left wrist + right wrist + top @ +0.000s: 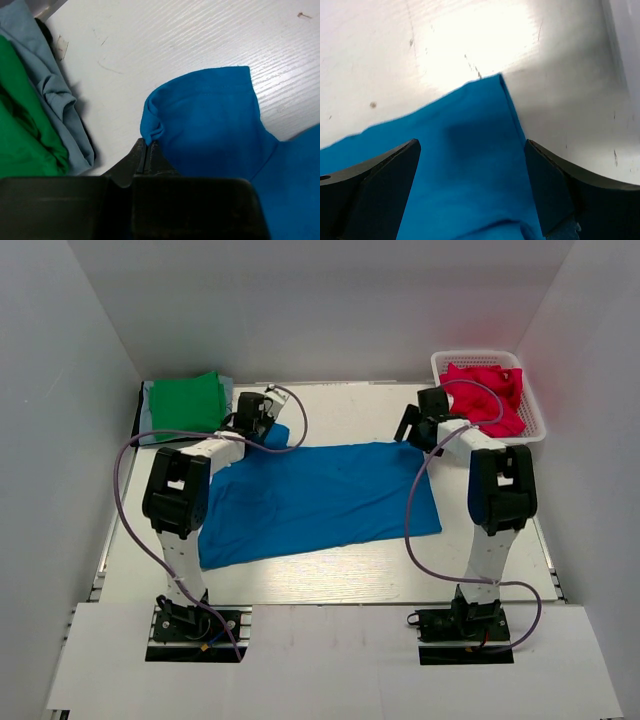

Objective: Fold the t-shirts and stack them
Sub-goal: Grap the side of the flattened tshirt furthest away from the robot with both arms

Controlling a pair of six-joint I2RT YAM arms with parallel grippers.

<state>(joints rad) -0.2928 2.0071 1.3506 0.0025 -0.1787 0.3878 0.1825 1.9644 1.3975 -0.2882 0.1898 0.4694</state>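
A bright blue t-shirt [320, 498] lies spread flat on the table's middle. My left gripper [262, 426] is shut on the edge of its far-left sleeve [200, 115], pinching a small fold at the jaw tips [148, 142]. My right gripper [412, 428] is open, its jaws spread wide over the shirt's far-right corner [485, 130], holding nothing. A folded green t-shirt [188, 402] lies on a grey one [55, 90] at the far left. Crimson-pink t-shirts [487, 395] are heaped in the white mesh basket [532, 405] at the far right.
White walls close in the table on the left, back and right. The stack of folded shirts sits close to my left gripper. Both arms' cables [420, 510] hang over the blue shirt's sides.
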